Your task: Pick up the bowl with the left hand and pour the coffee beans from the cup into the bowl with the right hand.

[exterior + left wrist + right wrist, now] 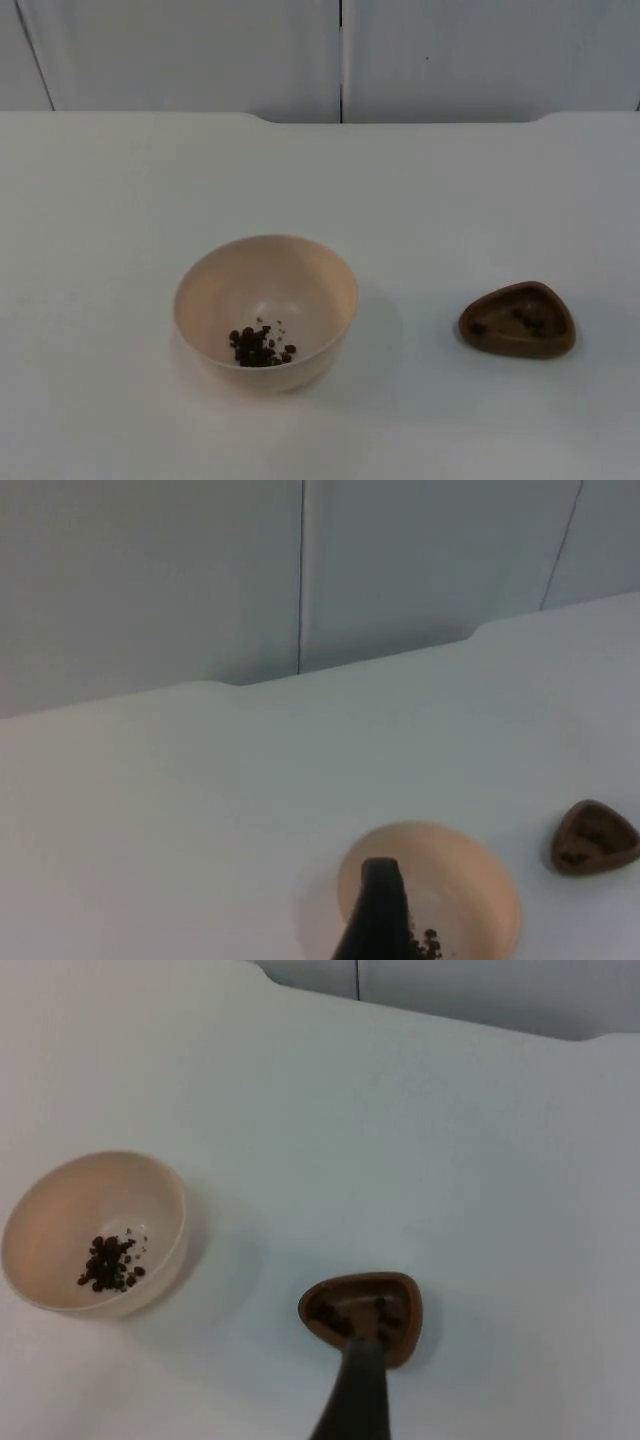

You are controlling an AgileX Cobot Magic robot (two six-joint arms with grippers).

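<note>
Now | bowl (265,310) mid-bench (420,200), beans (260,347) inside | cup (518,319) well apart to its right, few beans left | both stiff, light, smooth-walled: take by rim | left and right jaws: cannot tell if apart, both raised above bench

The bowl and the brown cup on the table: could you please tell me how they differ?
The bowl is round, cream and larger; the brown cup is small, dark and roughly triangular. The bowl holds a heap of coffee beans; the cup holds a few. Both stand upright on the white table.
</note>
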